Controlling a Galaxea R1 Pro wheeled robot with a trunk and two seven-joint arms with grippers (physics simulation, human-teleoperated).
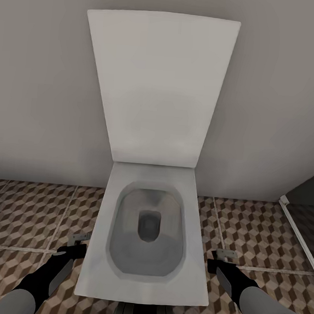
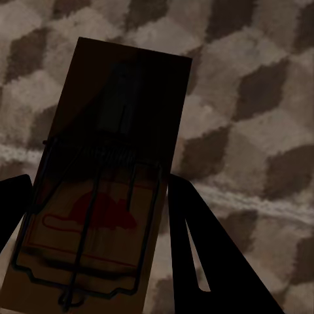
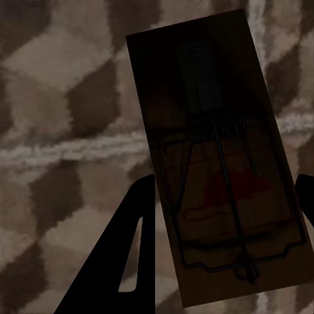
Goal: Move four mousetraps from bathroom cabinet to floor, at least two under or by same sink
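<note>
From the head view, a white toilet (image 1: 145, 250) is standing straight ahead against a plain pale wall (image 1: 35, 81), its lid (image 1: 158, 86) tilted up and back and its grey bowl lying open below. The bathroom floor (image 1: 25, 212), tiled in a brown, beige and white cube pattern, is spreading out to either side of it. The left gripper (image 1: 77, 243) is reaching forward just beside the toilet's left edge, and the right gripper (image 1: 224, 257) is doing the same just beside its right edge. A small flat piece is showing at each gripper's tip, too small here to name. At the right edge a dark panel with a white frame (image 1: 299, 234) is running diagonally across the tiles.

From the left wrist view, a mousetrap (image 2: 104, 176) is sitting between the dark fingers (image 2: 196, 242), which are pressing against its long sides and gripping it. It is a brown wooden board carrying a wire bar, a spring and a red mouse print, and the patterned tiles are lying behind it.

From the right wrist view, a second mousetrap (image 3: 219, 163) is being held the same way, the fingers (image 3: 131, 255) closing on its edges. The board is tilting slightly across the picture, with cube-patterned tiles and a pale grout line behind it.
</note>
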